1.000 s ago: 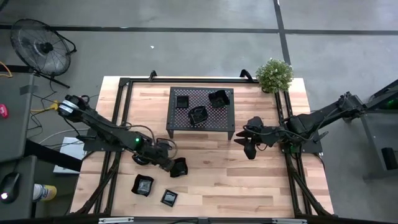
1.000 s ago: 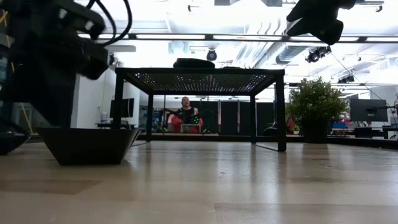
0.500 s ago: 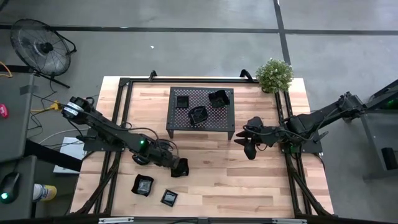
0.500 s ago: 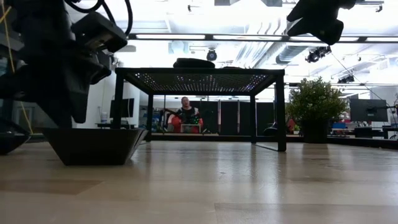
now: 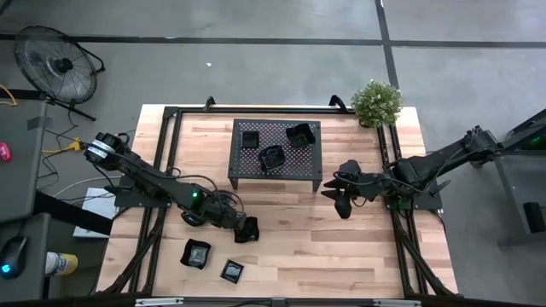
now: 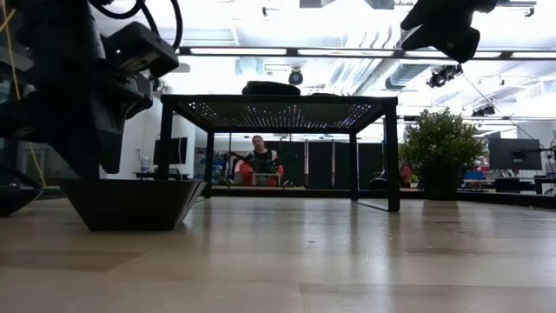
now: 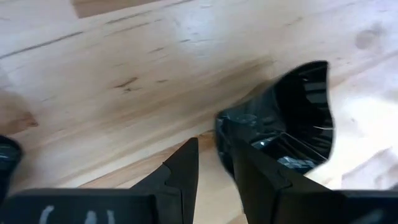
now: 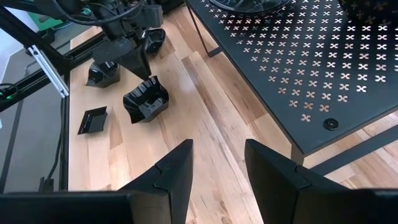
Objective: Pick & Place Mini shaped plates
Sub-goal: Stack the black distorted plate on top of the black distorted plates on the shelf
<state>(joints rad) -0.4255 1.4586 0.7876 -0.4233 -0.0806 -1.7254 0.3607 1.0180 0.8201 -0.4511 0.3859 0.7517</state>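
Observation:
A glossy black mini plate (image 5: 246,230) (image 7: 292,112) stands on its base on the wood near the table's front left. My left gripper (image 5: 241,227) (image 7: 216,146) slants down onto it, part open around its rim. Two more mini plates (image 5: 196,253) (image 5: 231,271) lie nearer the front edge. Three others (image 5: 250,138) (image 5: 271,157) (image 5: 300,134) sit on top of the black mesh rack (image 5: 275,173). My right gripper (image 5: 341,205) (image 8: 217,152) hangs open in the air right of the rack, with nothing between its fingers. My left gripper has the plate's side wall at the rim (image 7: 219,127) between its two fingers, one finger (image 7: 261,180) over the hollow and the other (image 7: 183,168) outside. The fingers come slanting down from the table's left. The plate's base (image 6: 130,224) rests flat on the table.
The rack stands on four legs at the table's far middle, with open room beneath it (image 6: 278,174). A potted plant (image 5: 376,102) stands at the far right corner. Bare wood stretches between the rack and the front edge.
My left gripper has rolled about its own line while staying in place, its fingers set as before. The plate in it has turned a little on the table and shifted slightly toward the right, its base still down.

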